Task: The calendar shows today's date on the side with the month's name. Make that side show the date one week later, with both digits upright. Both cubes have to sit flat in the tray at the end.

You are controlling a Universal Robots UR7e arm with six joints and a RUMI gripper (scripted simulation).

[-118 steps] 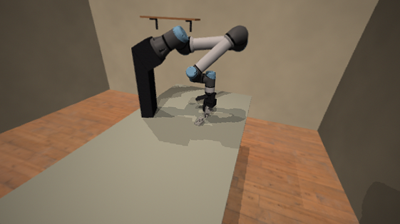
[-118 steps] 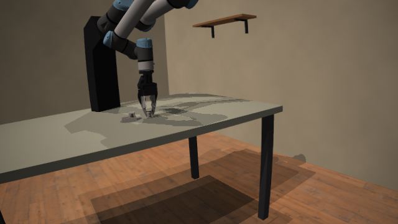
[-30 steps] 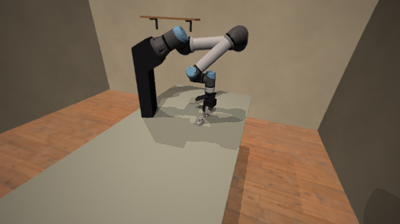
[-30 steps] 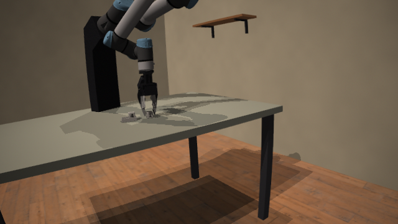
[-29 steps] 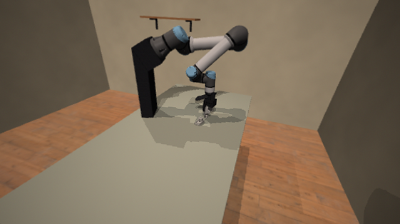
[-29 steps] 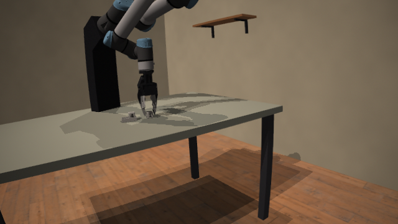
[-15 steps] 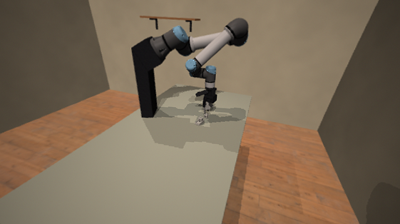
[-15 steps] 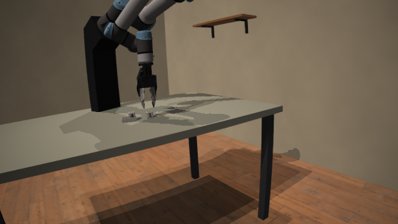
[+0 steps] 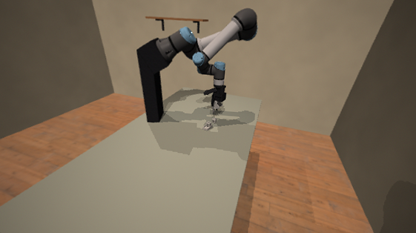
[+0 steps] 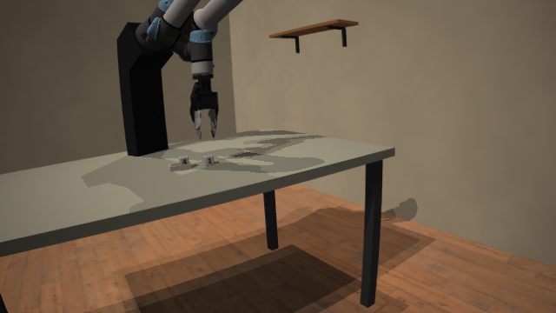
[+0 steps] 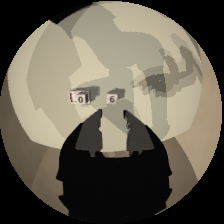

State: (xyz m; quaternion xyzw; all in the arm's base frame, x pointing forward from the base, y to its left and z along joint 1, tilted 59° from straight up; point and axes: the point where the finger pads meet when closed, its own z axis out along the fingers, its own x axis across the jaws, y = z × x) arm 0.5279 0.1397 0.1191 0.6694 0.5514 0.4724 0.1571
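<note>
Nearest in the wrist view sat the gripper (image 11: pixel 113 120), jaws partly open with nothing between them, hanging well above the table (image 10: pixel 304 156). In the exterior view the gripper (image 10: pixel 205 130) was high over the two cubes, touching neither.

Progress, judging from the layout: not finished. One cube (image 11: pixel 112 99) lay loose on the table just beside the tray (image 11: pixel 78 97), apart from it, showing what looked like a 6 toward the wrist camera. The other cube (image 10: pixel 183 161) sat in the tray, at its end next to the loose cube. So at least one cube still had to go back into the tray, flat, with the right digit upright on the month side. Whether the loose cube was already turned to the needed face, cannot tell.

Look of the thing: small pale grey tray, light cubes with dark digits. The exterior view showed roughly a 4 and a 1 (image 10: pixel 208 160); the wrist view showed a 0 on the tray cube. Month name too small to read.

Farther back: black pedestal (image 10: pixel 141 109), wall shelf (image 10: pixel 314 29).
</note>
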